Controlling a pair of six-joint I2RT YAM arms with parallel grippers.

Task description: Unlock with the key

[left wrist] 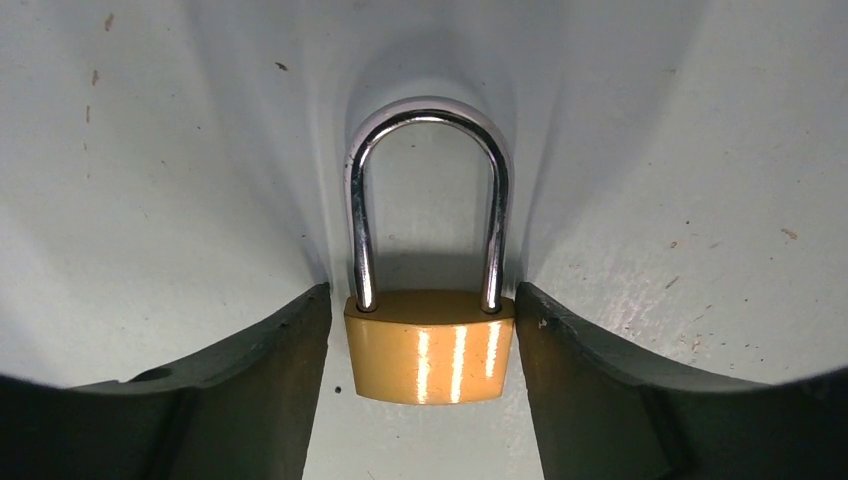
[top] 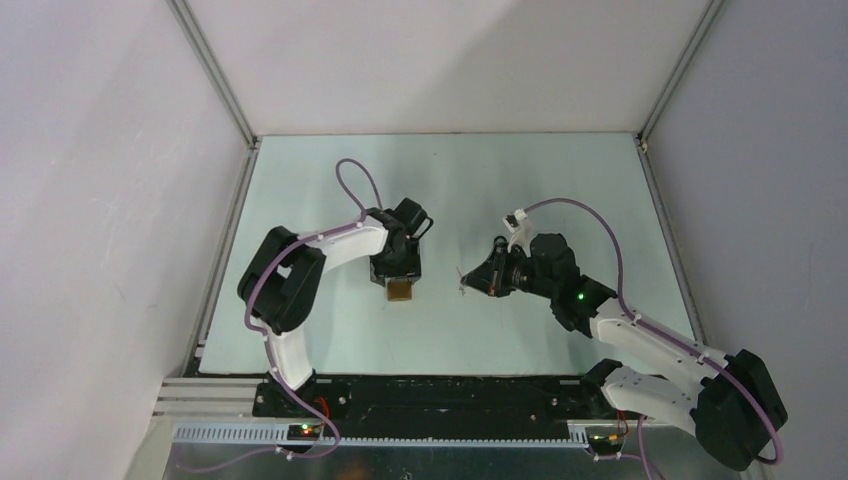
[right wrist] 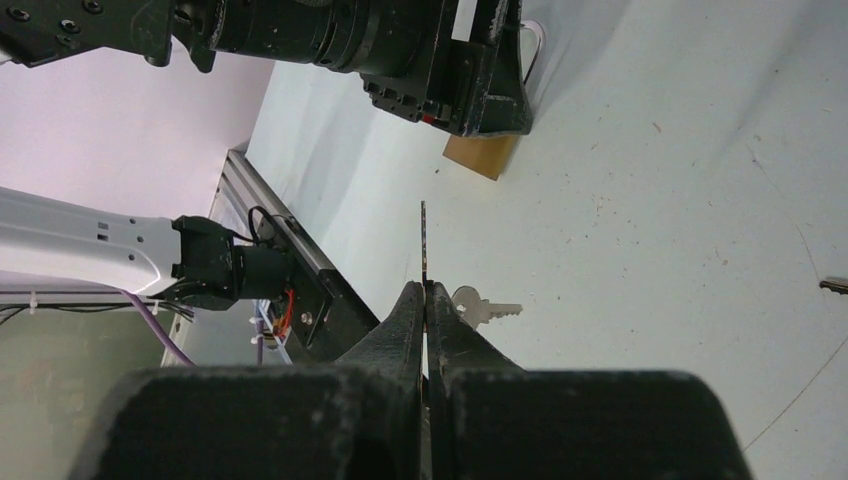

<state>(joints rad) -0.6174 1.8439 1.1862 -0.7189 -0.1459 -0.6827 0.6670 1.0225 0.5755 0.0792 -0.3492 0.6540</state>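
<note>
A brass padlock (left wrist: 430, 345) with a closed steel shackle (left wrist: 425, 115) lies flat on the pale table (top: 540, 190). My left gripper (left wrist: 422, 305) is over it, open, one finger (left wrist: 285, 350) a sliver off the body's left side and the other (left wrist: 565, 350) right against its right side. From above, the padlock (top: 400, 290) pokes out under that gripper (top: 398, 272). My right gripper (right wrist: 427, 292) is shut on a key (right wrist: 424, 240), seen edge-on and pointing towards the padlock (right wrist: 483, 155). A second silver key (right wrist: 485, 308) hangs beside the fingers. The right gripper (top: 478, 283) sits to the padlock's right.
White walls enclose the table on three sides. An aluminium rail (top: 230, 395) and black base plate run along the near edge. Purple cables loop over both arms. A small dark item (right wrist: 833, 285) lies at the right edge of the right wrist view.
</note>
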